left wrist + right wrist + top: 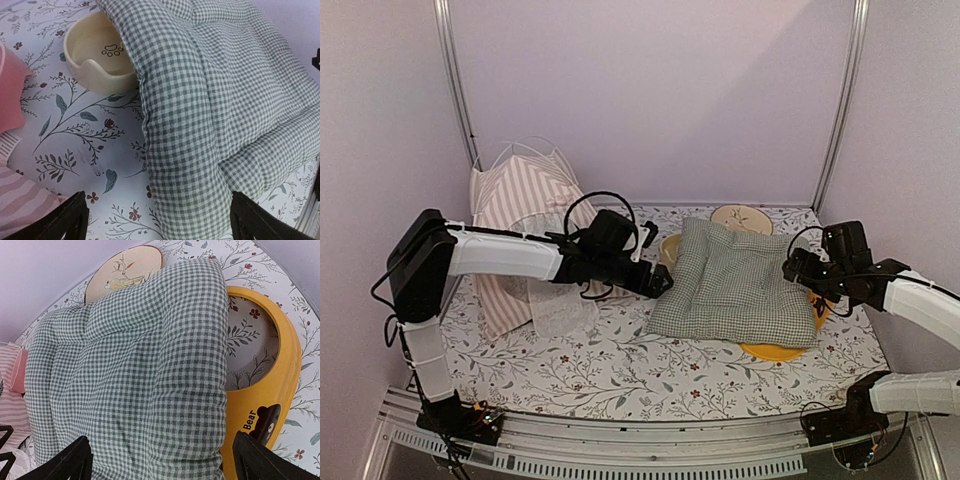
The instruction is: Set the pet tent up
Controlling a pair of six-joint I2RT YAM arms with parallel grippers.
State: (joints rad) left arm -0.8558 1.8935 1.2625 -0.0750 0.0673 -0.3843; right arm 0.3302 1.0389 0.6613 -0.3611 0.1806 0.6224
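At the far left the pet tent (pixel 515 215) is sitting in the back corner of the worktop (pixel 620 370), its striped fabric sagging forward and thin poles arching above it. From the overhead view I am not able to tell whether those poles are actually bearing it up. The left arm is reaching across the tent's front, and the left end effector (pixel 658 281) is hovering with its fingers spread wide, pinching nothing, just beside the left edge of the checked cushion (pixel 740 280). A cream bowl (pixel 97 52) is lying half tucked under that edge. Further right, a round wooden disc (pixel 741 218) is peeking out behind the cushion. A yellow ring-shaped stand (pixel 272 390) is lying partly beneath the cushion's right side, where the right end effector (pixel 798 268) is hanging spread and empty too. Both are facing the cushion rather than the tent, so closing here would likely be bunching the cushion and dragging the bowl or stand along. Swinging the left arm back carelessly could be snagging the sheer flap and pulling the tent over.
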